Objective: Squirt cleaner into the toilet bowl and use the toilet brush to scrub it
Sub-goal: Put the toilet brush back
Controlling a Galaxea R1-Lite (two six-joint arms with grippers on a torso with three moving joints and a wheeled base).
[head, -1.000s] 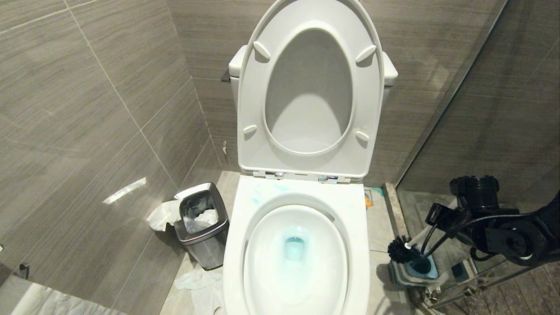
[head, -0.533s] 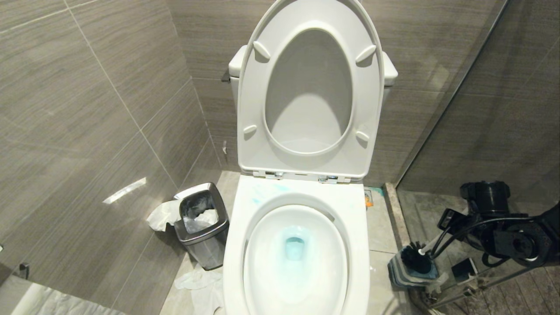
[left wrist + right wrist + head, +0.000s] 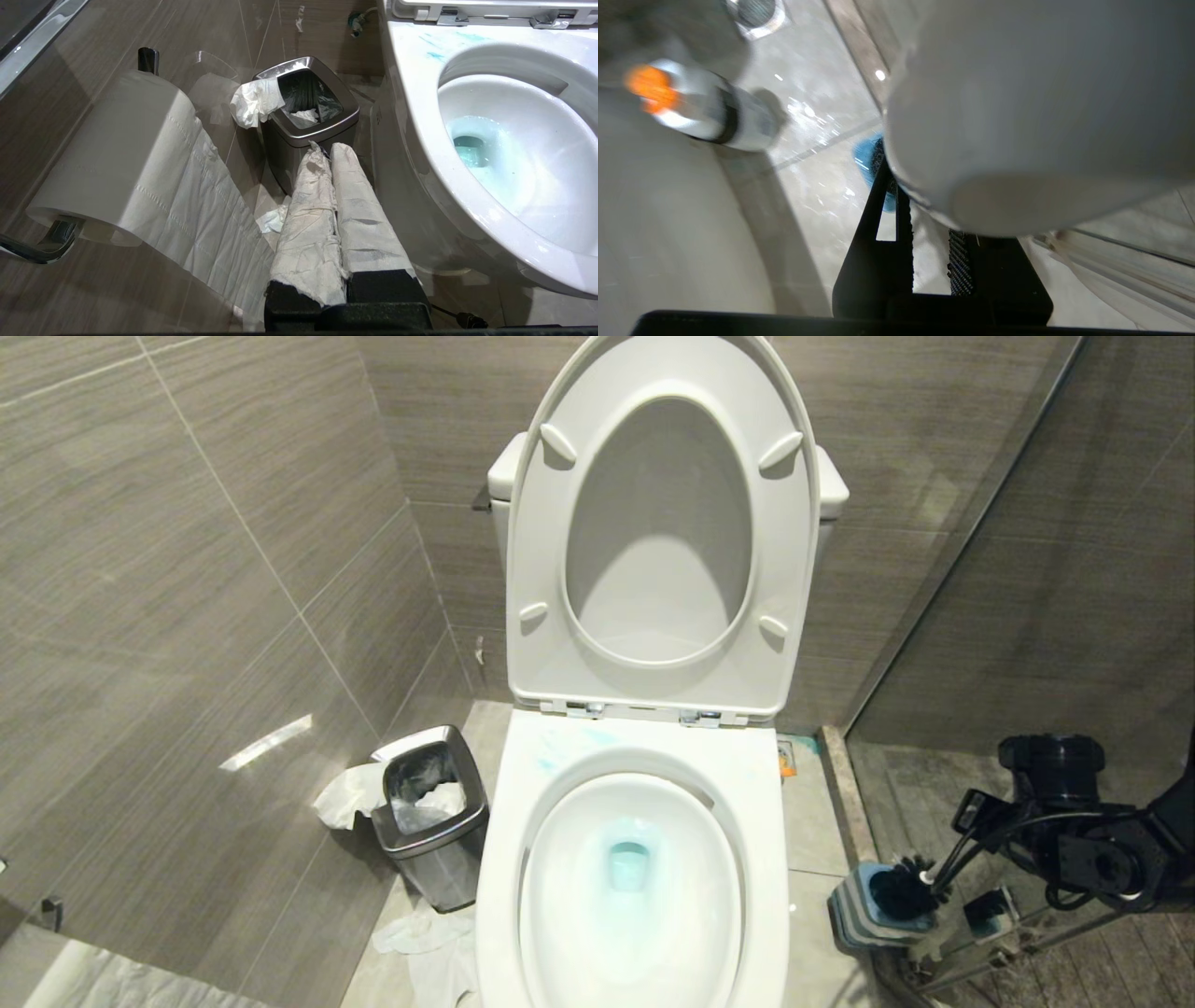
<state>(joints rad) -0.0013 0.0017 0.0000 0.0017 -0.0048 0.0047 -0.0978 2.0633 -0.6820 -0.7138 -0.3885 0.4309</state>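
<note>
toilet brush (image 3: 904,889): black bristle head at the mouth of its holder, slim handle slanting up and to the right toward the right gripper; long axis tilted, not upright
holder (image 3: 864,917): squat blue-and-grey square on the floor, just right of the toilet, at the foot of the glass partition
right gripper (image 3: 930,224): low at the right edge of head view, above and right of the holder; jaws pinching the brush handle, whose white knob end fills the wrist view
left gripper (image 3: 329,151): paper-wrapped jaws pressed together, holding nothing, low on the left side of the toilet, pointing at the waste bin
toilet bowl (image 3: 560,896): seat and lid up, water tinted pale blue at the drain
cleaner (image 3: 551,761): thin blue smears on the back-left rim
waste bin (image 3: 471,821): steel, left of toilet, tissue hanging over its edge
floor: pale tile, loose tissue beside the bin
room: grey-brown wall tiles, toilet roll (image 3: 117,154) on a wall holder
</note>
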